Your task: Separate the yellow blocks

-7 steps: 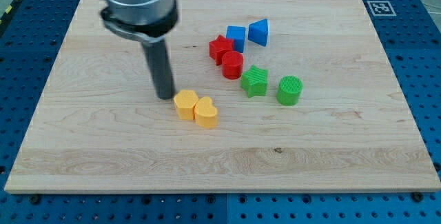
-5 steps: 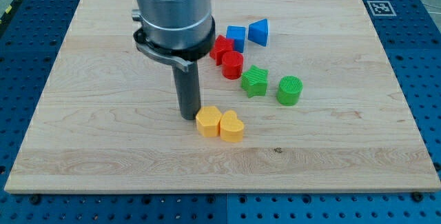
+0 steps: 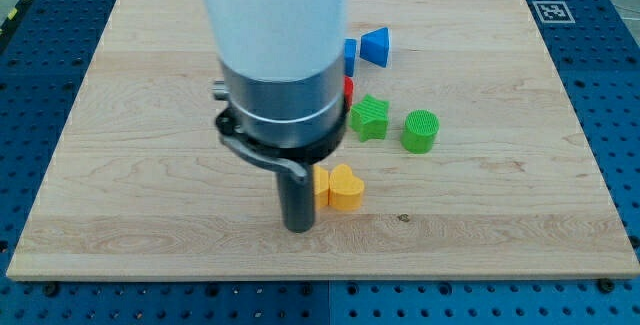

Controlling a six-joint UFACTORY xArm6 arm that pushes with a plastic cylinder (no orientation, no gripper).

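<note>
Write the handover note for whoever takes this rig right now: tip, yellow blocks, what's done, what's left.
My tip rests on the board at the view's lower middle, just left of the yellow pair and a little below it.
The yellow heart block is in plain view; the other yellow block is at its left, mostly hidden behind the rod, shape unclear.
The two yellow blocks appear touching, so no separation yet.
Left to do: work the tip between them and push one away.
Nearby: green star block, green cylinder block, blue triangular block. The arm hides most of the red blocks.
</note>
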